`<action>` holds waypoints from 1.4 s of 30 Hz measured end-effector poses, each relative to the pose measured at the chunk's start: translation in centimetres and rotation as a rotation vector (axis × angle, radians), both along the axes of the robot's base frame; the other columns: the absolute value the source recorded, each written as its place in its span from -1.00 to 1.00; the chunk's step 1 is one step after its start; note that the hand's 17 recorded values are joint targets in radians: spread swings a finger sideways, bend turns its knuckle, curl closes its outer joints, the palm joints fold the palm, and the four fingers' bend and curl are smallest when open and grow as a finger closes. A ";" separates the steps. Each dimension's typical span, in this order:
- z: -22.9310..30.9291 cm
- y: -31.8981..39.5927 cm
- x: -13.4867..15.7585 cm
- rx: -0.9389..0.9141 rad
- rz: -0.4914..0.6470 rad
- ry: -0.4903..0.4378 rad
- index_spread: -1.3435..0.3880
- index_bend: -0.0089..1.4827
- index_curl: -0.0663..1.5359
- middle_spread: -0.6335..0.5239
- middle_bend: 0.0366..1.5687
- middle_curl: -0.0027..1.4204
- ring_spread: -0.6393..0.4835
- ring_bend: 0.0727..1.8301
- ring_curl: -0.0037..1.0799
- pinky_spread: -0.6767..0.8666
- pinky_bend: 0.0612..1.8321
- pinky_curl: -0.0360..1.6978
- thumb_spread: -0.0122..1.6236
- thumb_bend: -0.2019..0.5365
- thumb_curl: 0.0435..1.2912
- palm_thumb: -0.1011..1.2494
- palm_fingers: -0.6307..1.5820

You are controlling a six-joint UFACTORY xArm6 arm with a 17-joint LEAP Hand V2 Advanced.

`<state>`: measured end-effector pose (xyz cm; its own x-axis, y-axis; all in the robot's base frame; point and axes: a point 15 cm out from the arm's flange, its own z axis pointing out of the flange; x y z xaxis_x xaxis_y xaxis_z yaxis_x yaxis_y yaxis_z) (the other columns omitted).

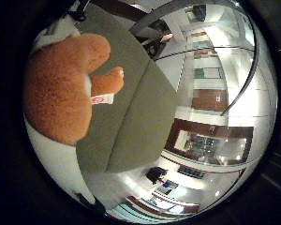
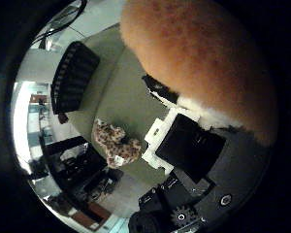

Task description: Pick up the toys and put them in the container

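Gripping orange plush (image 2: pixel 203 58) in hand (image 2: pixel 189 150); keep fingers tight, carry to black container (image 2: pixel 72 77), clear of spotted toy (image 2: pixel 116 143).

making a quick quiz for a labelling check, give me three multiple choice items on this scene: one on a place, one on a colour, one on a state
1. Where does the spotted plush toy lie?
A in the black container
B on the green tabletop
C on the floor

2. What colour is the plush toy close to the palm?
A orange-brown
B blue
C grey

3. How is the orange plush toy placed?
A lying flat far off on the table
B close against the hand
C inside the container

Answers: 1 B, green tabletop surrounds it, apart from the black container. 2 A, its fur shows orange-brown. 3 B, it fills much of both palm views.
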<state>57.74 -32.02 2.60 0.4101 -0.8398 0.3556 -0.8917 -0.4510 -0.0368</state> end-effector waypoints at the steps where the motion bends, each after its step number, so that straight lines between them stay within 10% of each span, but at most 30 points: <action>1: 0.3 0.3 -0.1 0.002 -0.001 0.002 0.26 0.46 0.27 -0.20 0.62 0.27 -0.31 0.40 0.63 -0.33 0.58 -0.03 0.27 -0.49 -0.03 0.69 0.55; 42: 16.4 32.1 -3.1 0.122 0.308 -0.061 0.26 0.46 0.28 -0.19 0.62 0.25 -0.31 0.40 0.66 -0.35 0.51 0.09 0.23 -0.49 0.04 0.72 0.56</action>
